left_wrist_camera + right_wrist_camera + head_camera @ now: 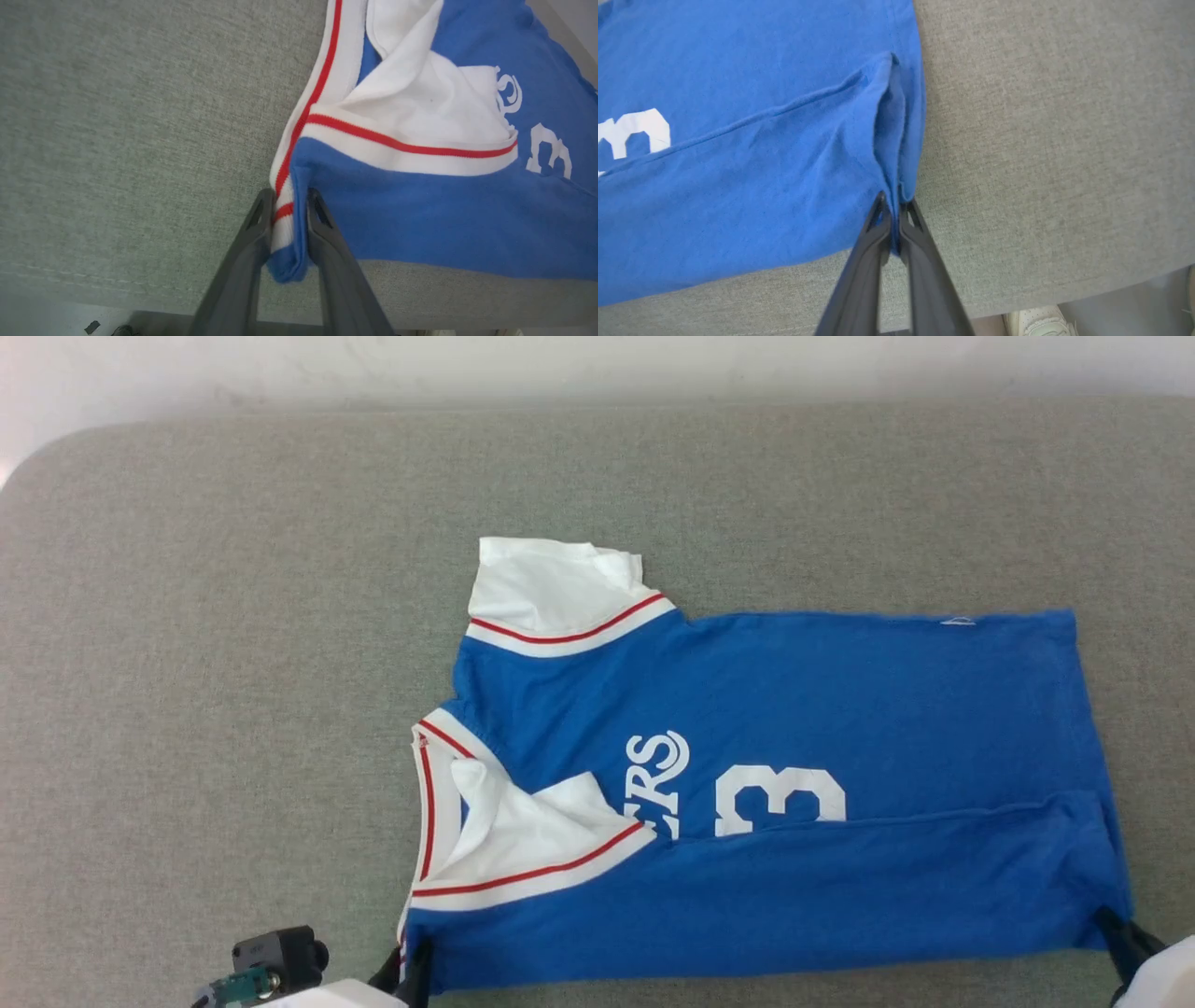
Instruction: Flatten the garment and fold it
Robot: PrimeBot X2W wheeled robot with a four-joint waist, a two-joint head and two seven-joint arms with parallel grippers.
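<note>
Probably a lab or test room, grey fabric-covered table, plain pale wall, person's white shoe

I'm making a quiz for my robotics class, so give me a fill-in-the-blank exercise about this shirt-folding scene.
1. The left gripper pinches the garment beside a ____ stripe.
2. The right gripper pinches its plain ____ fabric.
3. The only printed digit showing is ____.
Missing words: red; blue; 3.
</note>
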